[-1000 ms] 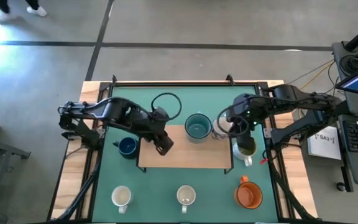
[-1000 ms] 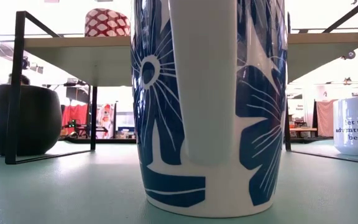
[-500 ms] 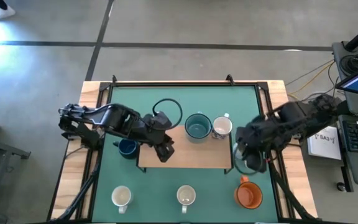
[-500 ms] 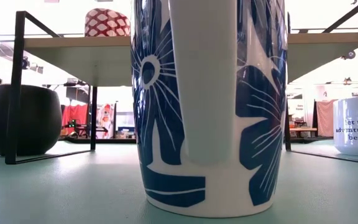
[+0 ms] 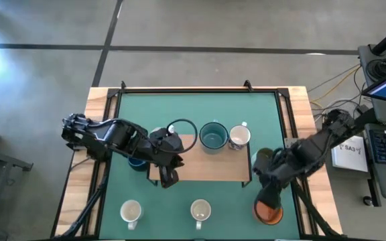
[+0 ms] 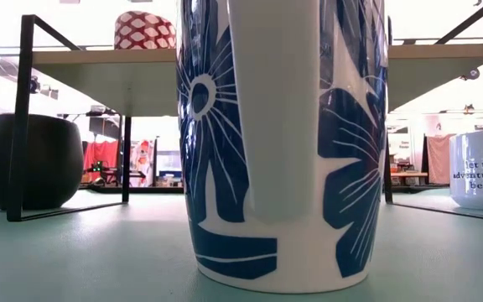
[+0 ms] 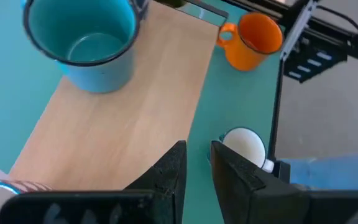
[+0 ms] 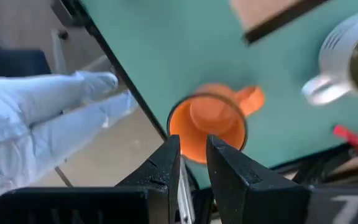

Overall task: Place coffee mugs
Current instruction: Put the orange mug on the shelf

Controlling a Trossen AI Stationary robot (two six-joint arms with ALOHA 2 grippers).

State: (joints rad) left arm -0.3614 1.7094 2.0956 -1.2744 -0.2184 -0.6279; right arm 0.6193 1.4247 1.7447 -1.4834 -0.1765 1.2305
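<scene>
My right gripper (image 5: 268, 195) hovers well above the orange mug (image 8: 207, 127), which stands near the table's near right corner (image 5: 269, 213); its fingers are close together and hold nothing. My left gripper (image 5: 165, 177) is shut and empty over the near left corner of the wooden shelf (image 5: 206, 164). A teal mug (image 5: 213, 135) and a white mug (image 5: 238, 137) stand on that shelf. The olive-lined mug (image 8: 353, 59) stands beside the shelf's right end. The left arm mostly covers the navy mug (image 5: 137, 162). Two white mugs (image 5: 131, 212) (image 5: 200, 211) stand along the near edge.
The shelf rests on a black metal frame (image 6: 23, 117). In the low view a flower-printed mug (image 6: 283, 143) fills the middle, with a dark mug (image 6: 28, 159) and a lettered white mug (image 6: 480, 168) at the sides. A black cable on my left wrist loops by the shelf's far left corner.
My right gripper left the white mug standing on the shelf and swung toward the table's near right corner, ending over the orange mug. My left gripper moved toward the near edge, from over the shelf to its near left corner.
</scene>
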